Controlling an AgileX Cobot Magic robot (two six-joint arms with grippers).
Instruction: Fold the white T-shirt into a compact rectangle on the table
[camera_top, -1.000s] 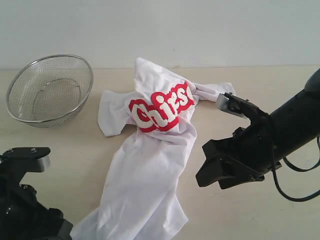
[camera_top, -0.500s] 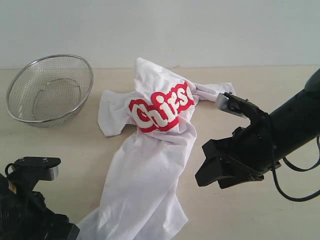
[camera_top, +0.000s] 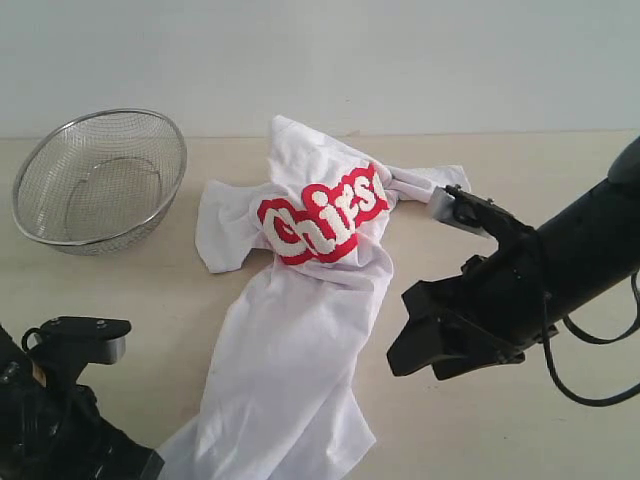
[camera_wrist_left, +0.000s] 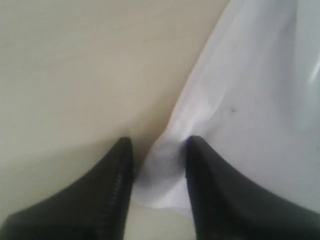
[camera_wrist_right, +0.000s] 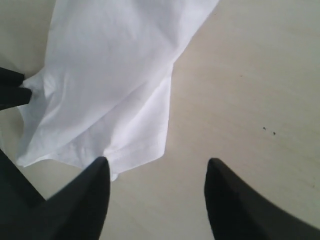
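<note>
Left fingers have moved in toward the shirt hem and now straddle a hem corner, apart, not clamped. Right fingers are apart over the desk beside the hem, nudged slightly left. Shirt lies crumpled mid-desk, unmoved.

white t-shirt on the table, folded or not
Not folded. The white T-shirt lies crumpled on the table, bunched and twisted around its red lettering, the rest trailing in one loose wrinkled strip.
</note>
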